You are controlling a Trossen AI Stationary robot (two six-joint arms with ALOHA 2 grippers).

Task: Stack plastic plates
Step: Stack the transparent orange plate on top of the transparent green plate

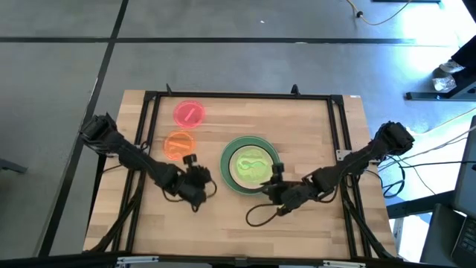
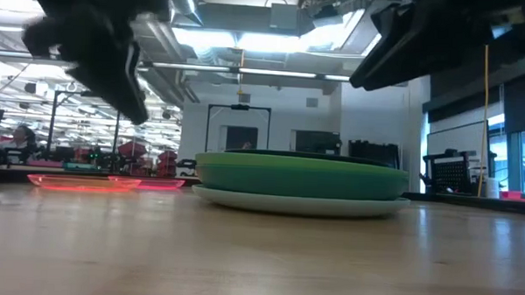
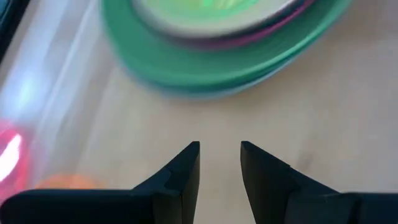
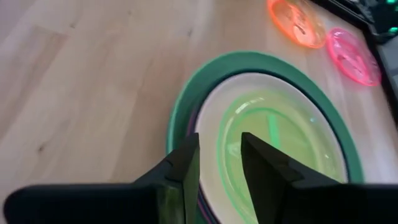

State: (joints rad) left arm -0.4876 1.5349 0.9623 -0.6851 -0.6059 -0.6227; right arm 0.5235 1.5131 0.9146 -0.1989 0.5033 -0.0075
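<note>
A stack of plastic plates (image 1: pixel 249 165) sits mid-table, with a large green rim, a peach plate, and a small translucent green plate (image 4: pixel 273 143) on top. In the low view the stack (image 2: pixel 301 179) rests on its pale grey bottom plate. The small red plate (image 1: pixel 189 113) and the small orange plate (image 1: pixel 178 144) lie flat to the stack's left. My left gripper (image 1: pixel 195 179) is open above bare table, left of the stack (image 3: pixel 217 50). My right gripper (image 4: pixel 219 146) is open above the stack's near-right rim.
A black rail frame (image 1: pixel 149 112) runs around the tabletop. A dark cable loop (image 1: pixel 260 214) hangs above the wood from my right arm. Bare wood spreads along the table's near side (image 2: pixel 259 252). The room beyond holds desks and equipment.
</note>
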